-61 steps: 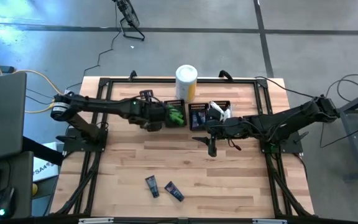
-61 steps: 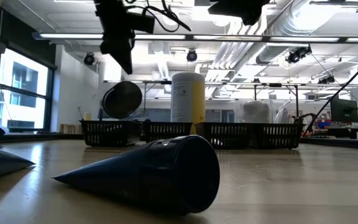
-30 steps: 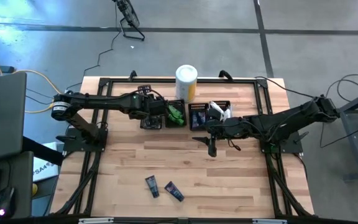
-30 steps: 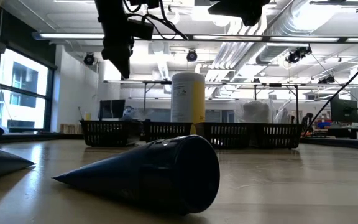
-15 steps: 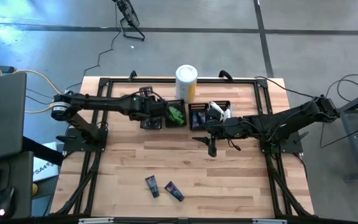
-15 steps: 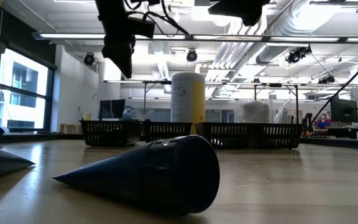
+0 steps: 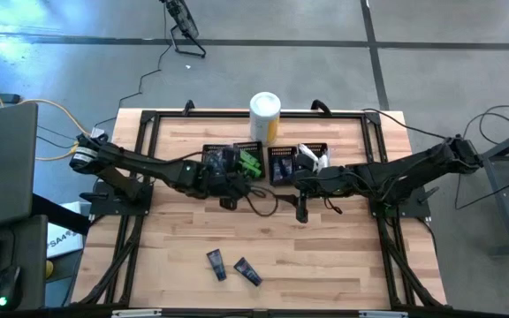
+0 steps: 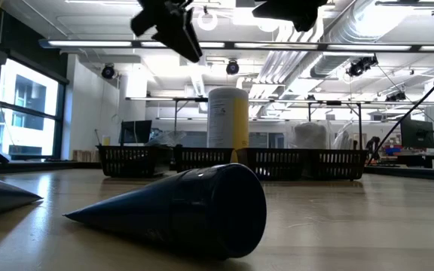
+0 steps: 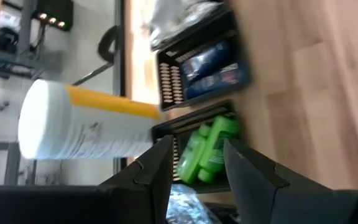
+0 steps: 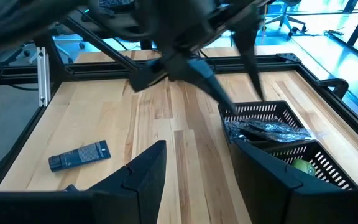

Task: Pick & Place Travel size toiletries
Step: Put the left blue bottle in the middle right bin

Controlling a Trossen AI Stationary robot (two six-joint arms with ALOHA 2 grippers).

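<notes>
The left gripper (image 7: pixel 229 202) hangs spread and empty at frame centre, below the bins (image 7: pixel 250 150). The right gripper (image 7: pixel 302 215), also spread and empty, hovers right of centre; two blue tubes (image 7: pixel 234 266) lie at the lower middle.

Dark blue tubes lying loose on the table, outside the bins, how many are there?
2. One dark blue tube lies near the table's front edge, and a second tube lies just to its right, close beside it. Others in the bins are not counted.

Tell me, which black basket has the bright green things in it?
The second basket from the left in the row. It holds green packets; its right neighbour holds dark blue tubes instead.
</notes>
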